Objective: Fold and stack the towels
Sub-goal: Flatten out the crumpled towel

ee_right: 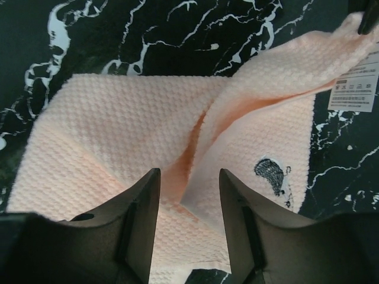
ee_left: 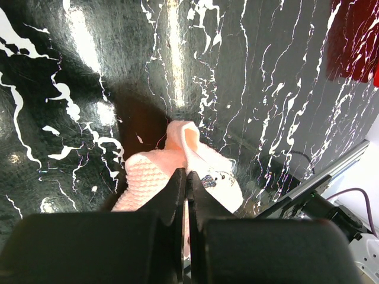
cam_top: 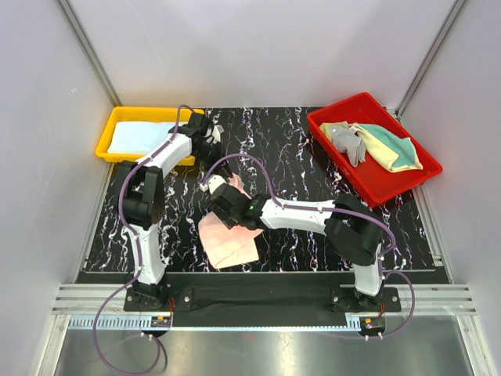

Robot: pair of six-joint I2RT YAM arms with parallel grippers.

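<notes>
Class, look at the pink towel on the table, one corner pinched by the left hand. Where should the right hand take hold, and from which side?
Likely the raised ridge of the pink towel, running toward the corner the left hand holds. Come straight down: the ridge stands up between the open fingers of the right hand, while the rest lies flat.

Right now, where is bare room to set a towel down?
Bare mat between the yellow tray and red tray, and its front right corner. Crowded at the pink towel: left end effector pinching it, right end effector over it.
</notes>
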